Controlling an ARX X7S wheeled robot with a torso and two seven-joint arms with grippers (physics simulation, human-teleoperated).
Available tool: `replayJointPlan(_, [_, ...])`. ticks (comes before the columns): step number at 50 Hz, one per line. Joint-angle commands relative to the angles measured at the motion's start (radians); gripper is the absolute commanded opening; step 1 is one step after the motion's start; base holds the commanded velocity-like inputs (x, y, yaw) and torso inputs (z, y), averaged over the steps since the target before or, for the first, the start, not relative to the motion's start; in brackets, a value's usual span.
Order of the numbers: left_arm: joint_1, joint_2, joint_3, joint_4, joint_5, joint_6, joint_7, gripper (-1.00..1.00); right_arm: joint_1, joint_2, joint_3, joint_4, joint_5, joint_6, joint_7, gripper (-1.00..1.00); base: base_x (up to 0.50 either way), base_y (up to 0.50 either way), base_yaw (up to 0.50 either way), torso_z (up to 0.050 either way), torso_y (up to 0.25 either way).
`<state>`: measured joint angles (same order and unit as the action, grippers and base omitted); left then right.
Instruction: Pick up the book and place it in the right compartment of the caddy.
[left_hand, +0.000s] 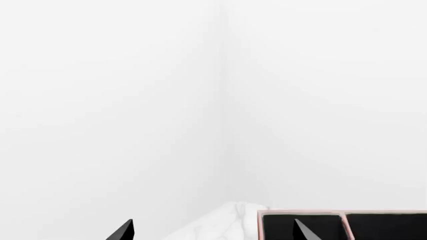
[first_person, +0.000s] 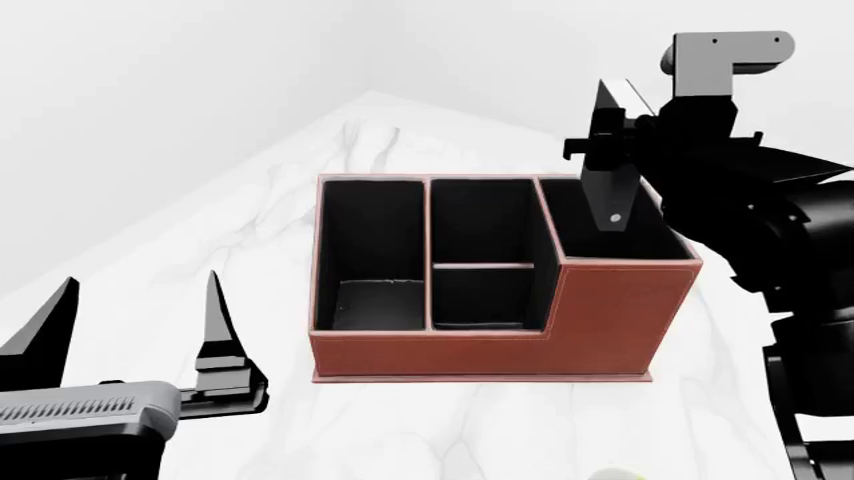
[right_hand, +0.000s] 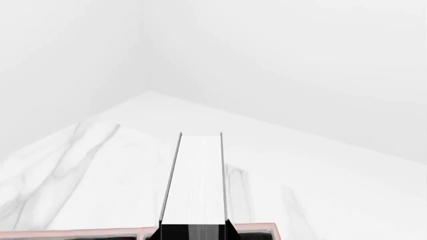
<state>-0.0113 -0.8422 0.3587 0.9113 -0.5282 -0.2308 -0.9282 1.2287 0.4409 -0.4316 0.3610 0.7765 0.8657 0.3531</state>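
Observation:
The reddish-brown caddy (first_person: 441, 355) with a black interior stands on the marble table. Its right compartment (first_person: 625, 305) is the tall-walled end section. My right gripper (first_person: 603, 150) is shut on the book (first_person: 614, 200), a thin black hardcover held upright, with its lower end at the opening of the right compartment. In the right wrist view the book's white page edges (right_hand: 197, 180) run away from the right gripper (right_hand: 193, 232), above the caddy's rim (right_hand: 67, 233). My left gripper (first_person: 134, 320) is open and empty, left of and in front of the caddy. In the left wrist view the left gripper (left_hand: 213, 232) stands open beside the caddy's corner (left_hand: 300, 212).
The white marble table (first_person: 267, 200) narrows to a far corner against plain white walls. A small pale yellowish shape (first_person: 614, 474) shows at the near edge of the head view. My right arm's black links (first_person: 774, 220) fill the right side.

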Motion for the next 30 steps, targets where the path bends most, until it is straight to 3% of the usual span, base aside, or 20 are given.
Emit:
replayJointPlan(1, [-0.003,0.001,0.003,-0.002,-0.001,-0.001,0.000,1.00,0.002,0.002,0.009,-0.006,-0.039,-0.007,-0.012,-1.00,0.00,0.00,0.00,0.000,0.000])
replayJointPlan(30, [-0.002,-0.003,0.004,0.000,-0.002,0.001,-0.005,1.00,-0.047,0.008,0.015,-0.015,-0.031,-0.021,-0.003,-1.00,0.00,0.00,0.00,0.000,0.001])
